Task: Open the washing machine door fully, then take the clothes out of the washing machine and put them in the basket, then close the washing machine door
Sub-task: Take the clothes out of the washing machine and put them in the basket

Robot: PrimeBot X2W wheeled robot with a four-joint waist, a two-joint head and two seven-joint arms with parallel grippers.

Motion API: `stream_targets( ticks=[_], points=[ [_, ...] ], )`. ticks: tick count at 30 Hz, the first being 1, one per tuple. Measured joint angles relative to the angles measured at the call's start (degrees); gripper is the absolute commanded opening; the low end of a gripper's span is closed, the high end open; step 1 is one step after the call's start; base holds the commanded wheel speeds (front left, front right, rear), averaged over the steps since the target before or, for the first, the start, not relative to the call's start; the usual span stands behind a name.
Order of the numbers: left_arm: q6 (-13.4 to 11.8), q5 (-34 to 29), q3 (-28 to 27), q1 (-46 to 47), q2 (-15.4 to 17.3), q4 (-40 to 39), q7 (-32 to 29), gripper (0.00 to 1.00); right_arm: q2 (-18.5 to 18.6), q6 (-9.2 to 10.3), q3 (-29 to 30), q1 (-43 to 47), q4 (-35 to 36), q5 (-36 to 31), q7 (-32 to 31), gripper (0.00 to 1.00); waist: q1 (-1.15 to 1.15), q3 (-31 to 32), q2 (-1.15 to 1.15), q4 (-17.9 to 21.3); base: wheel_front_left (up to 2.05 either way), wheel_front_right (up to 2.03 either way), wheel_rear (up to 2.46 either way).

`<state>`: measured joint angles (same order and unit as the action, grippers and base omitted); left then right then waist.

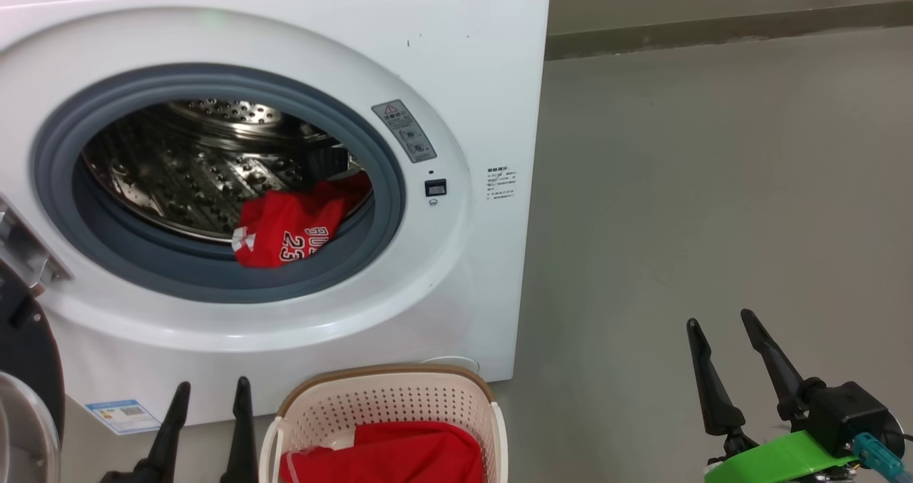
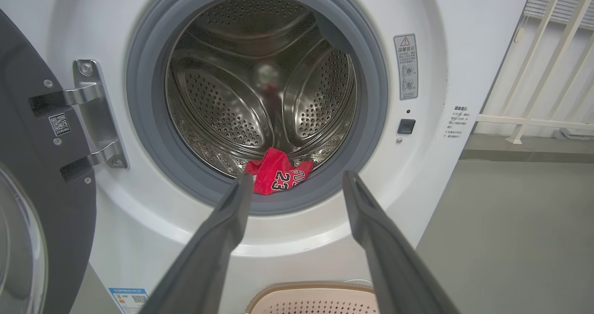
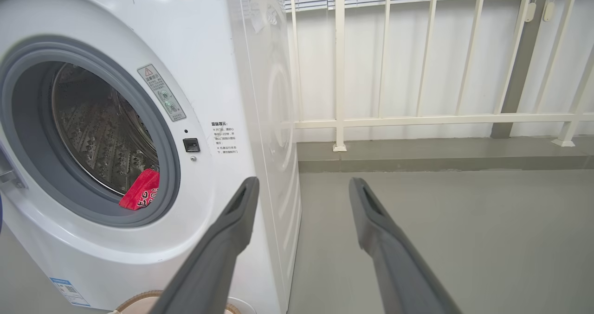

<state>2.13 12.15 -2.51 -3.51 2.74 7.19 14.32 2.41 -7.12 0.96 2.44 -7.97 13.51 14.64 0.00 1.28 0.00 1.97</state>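
Clothes (image 1: 292,233), seen from the head, lie inside the machine (image 1: 463,76) at its drum mouth, more in the basket (image 1: 385,377) below; door (image 1: 28,340) open. Left wrist: left gripper (image 2: 297,176) spread before the drum. Right wrist: right gripper (image 3: 304,181) spread beside the machine.

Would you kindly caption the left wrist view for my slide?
Open left gripper facing a red jersey in the washing machine.

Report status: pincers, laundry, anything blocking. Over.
Both open, empty: left pincer, right pincer, short of the washing machine. The door stands open; red jersey lying in the drum, red garment in the basket. Nothing blocking the opening.
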Motion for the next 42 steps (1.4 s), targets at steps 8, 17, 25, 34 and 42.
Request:
stream_targets(
  ticks=[8, 17, 25, 34, 42],
  points=[
    [0.4, 0.5, -0.6, 4.9, -0.1, 3.3, 0.0, 1.00, 0.0, 0.01, -0.7, -0.1, -0.1, -0.7, 0.0, 1.00, 0.00, -1.8, 0.00, -0.4, 0.00, 0.00, 0.00],
    [2.0, 5.1, -0.7, 17.9, -0.2, 11.5, 0.1, 1.00, 0.0, 0.00, -1.9, -3.3, 0.1, -2.0, 0.0, 1.00, 0.00, -6.8, 0.00, -0.9, 0.00, 0.00, 0.00],
    [2.5, 6.0, 0.1, 28.7, 0.6, 19.6, -0.2, 1.00, 0.0, 0.00, -3.3, -6.7, 0.7, -2.2, 0.0, 1.00, 0.00, -11.5, 0.00, -0.6, 0.00, 0.00, 0.00],
    [3.1, 6.1, 0.1, 42.5, 2.1, 30.3, -0.1, 1.00, 0.1, 0.00, -3.5, -9.1, 0.7, -0.9, 0.0, 1.00, 0.00, -17.8, 0.00, 0.5, 0.00, 0.00, 0.00],
    [4.1, 9.2, -0.4, 54.5, 3.0, 40.8, -0.9, 1.00, 0.1, 0.00, -3.8, -12.6, 1.2, -0.6, 0.0, 1.00, 0.00, -23.0, 0.00, 1.8, 0.00, 0.00, 0.00]
  ],
)
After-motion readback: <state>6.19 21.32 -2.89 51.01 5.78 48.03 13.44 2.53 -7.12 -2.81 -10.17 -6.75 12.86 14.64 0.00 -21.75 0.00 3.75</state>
